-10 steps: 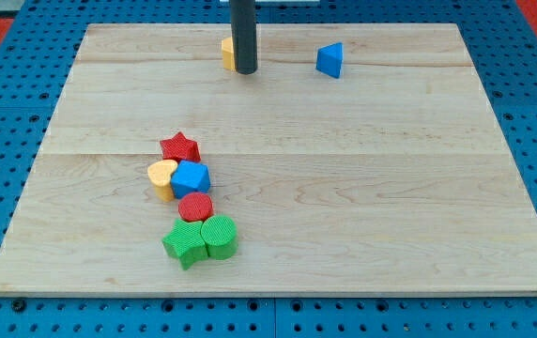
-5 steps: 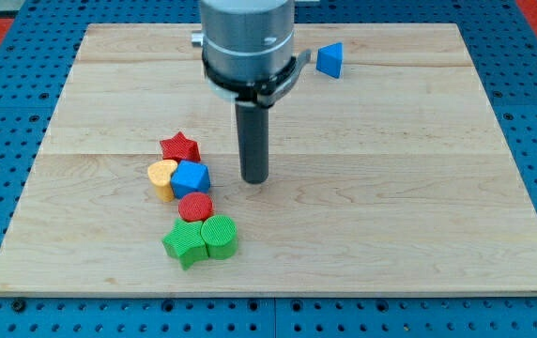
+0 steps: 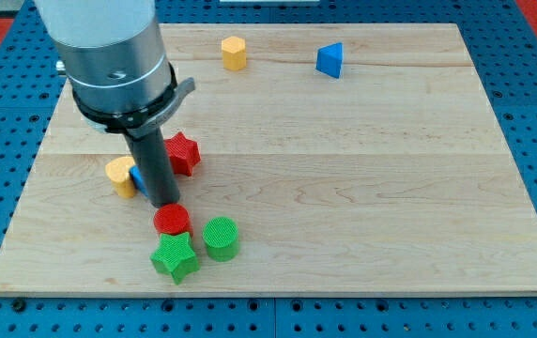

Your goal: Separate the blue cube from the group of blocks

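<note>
My tip point(image 3: 164, 201) among cluster near desk's left edge; no jaws on rod. Blue cube point(image 3: 137, 178) mostly hidden behind rod, beside yellow block point(image 3: 120, 176). Red star point(image 3: 183, 153) right, red cylinder point(image 3: 172, 221) below. Push cube leftward only, slowly; avoid dragging yellow block along.

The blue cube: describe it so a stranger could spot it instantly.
Start at the cluster of blocks on the wooden board toward the view's lower left. My tip stands in its middle; the blue cube peeks out at the rod's left, between the yellow block and the red star. It is the cluster's only blue piece.

two red blocks point(image 3: 182, 153), two yellow blocks point(image 3: 234, 53), two green blocks point(image 3: 221, 238), two blue blocks point(image 3: 329, 60), one wooden board point(image 3: 391, 188)
</note>
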### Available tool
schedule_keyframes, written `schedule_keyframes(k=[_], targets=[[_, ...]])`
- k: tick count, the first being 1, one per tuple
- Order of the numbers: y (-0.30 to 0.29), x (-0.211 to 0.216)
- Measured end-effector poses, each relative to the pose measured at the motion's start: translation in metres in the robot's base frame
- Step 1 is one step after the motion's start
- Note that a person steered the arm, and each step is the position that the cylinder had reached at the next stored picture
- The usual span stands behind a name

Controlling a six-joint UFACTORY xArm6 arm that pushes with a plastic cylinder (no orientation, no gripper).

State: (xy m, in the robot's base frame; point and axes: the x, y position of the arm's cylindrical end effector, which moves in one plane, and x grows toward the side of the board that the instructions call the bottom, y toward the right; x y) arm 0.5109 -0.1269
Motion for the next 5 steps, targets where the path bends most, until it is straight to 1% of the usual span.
schedule_keyframes(k=[1,2,3,4,5], targets=[[-0.013,-0.009],[-0.013,-0.065],[-0.032,-0.134],[-0.027,-0.124],[-0.030,-0.098]])
